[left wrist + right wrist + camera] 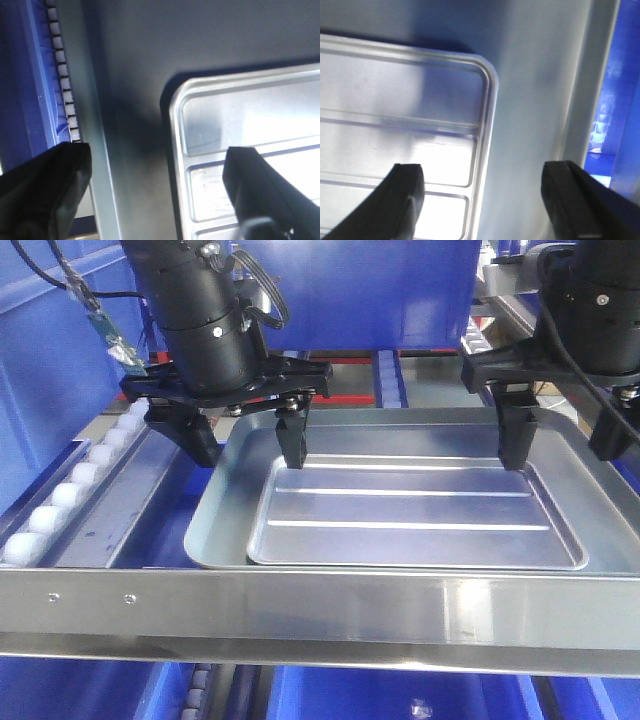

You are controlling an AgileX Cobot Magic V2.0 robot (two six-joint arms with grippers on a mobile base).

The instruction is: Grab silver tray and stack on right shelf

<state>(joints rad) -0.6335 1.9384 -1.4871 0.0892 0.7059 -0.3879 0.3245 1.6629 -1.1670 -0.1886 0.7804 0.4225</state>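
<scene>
Now | silver tray (410, 510) lying on right shelf (320, 605) | left gripper (245, 435) released | right gripper (565, 440) released

On my front feed I see 1 large dull grey tray (214, 502) with a wide plain rim, lying flat and running off the right edge. Behind it stands a blue plastic bin (350, 290), with another blue bin (45, 390) at the far left. A thin red strip (350, 360) runs under the rear bin. More blue bins (400, 695) show along the bottom edge.
</scene>
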